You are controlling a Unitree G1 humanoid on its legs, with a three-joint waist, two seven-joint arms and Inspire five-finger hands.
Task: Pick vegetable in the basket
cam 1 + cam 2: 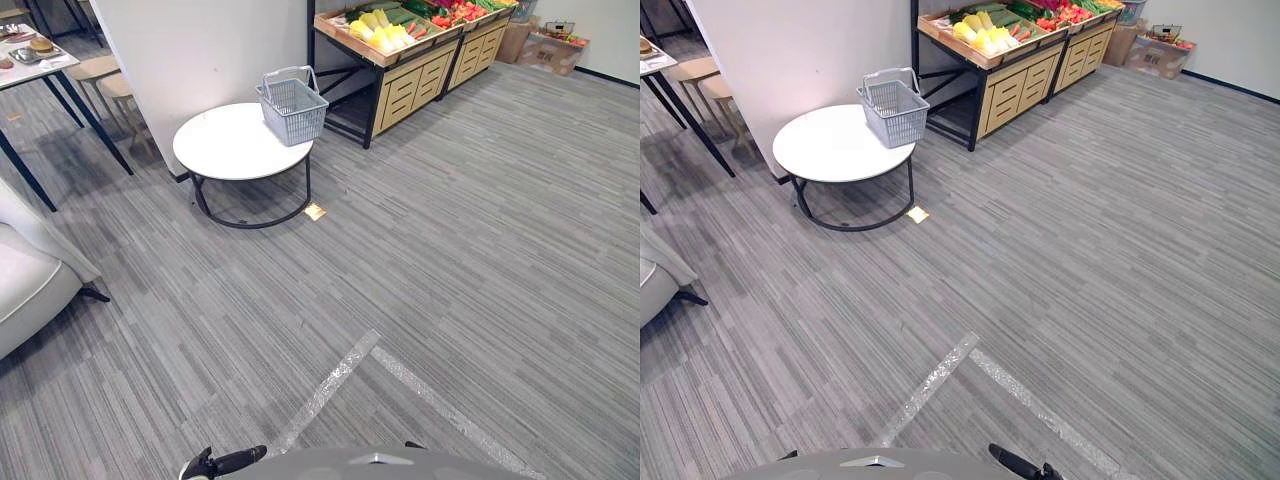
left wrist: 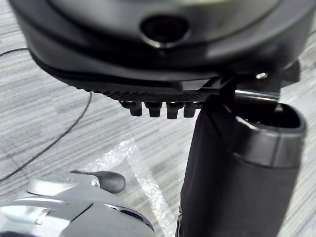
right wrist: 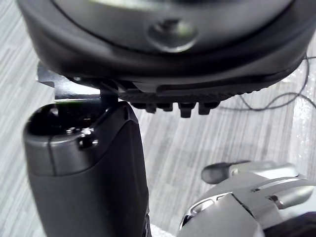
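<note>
Both hands low at frame bottom: left hand [image 2: 163,64] & right hand [image 3: 163,64] hold nothing I can see; open vs curled, can't tell. Veg [image 1: 385,35] lies on wooden stand [image 1: 405,85] top centre-right, basket [image 1: 295,112] on round table [image 1: 225,150] upper left-centre, both well away. Prob best: walk close, square up to stand, then reach.

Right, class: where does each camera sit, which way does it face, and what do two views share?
Left eye view: on the head, facing down and forward at basket, round table, vegetable stand.
Right eye view: beside it; shares that scene.
Left wrist view: faces floor past the left hand.
Right wrist view: faces floor past the right hand.
</note>
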